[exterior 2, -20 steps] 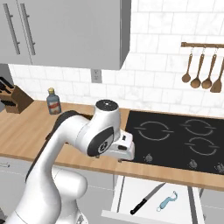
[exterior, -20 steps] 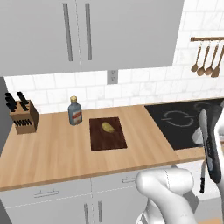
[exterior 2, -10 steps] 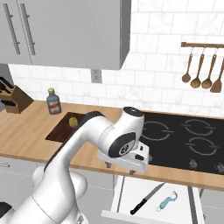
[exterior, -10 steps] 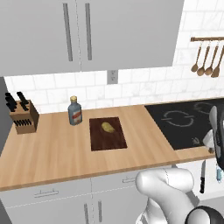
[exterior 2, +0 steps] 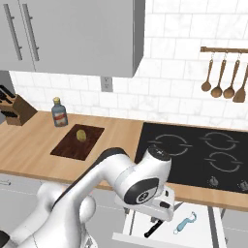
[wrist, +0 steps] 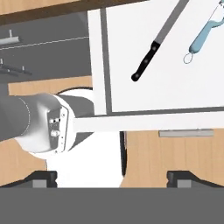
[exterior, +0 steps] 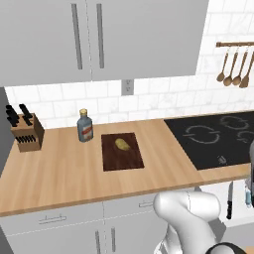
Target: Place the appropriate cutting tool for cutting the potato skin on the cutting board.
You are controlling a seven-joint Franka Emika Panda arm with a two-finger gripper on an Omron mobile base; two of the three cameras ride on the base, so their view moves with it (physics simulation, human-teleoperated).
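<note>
While the gripper (wrist: pixel 112 177) hangs wide, peeler (wrist: pixel 202 31) (drawer (wrist: pixel 175 94)) lies untouched

Two base cameras look forward and down over the wooden countertop (exterior: pixel 64 173), one from the left, one from the right. Both share the cutting board (exterior: pixel 122 151) (exterior 2: pixel 77 141) and black cooktop (exterior 2: pixel 198 155). The hand camera looks closely down into an open white drawer (wrist: pixel 144 94) below the counter.

The potato (exterior: pixel 122 144) lies on the cutting board (exterior: pixel 122 158); the peeler (exterior 2: pixel 185 223) lies right of a knife (exterior 2: pixel 154 227) in the open drawer (exterior 2: pixel 213 231).
</note>
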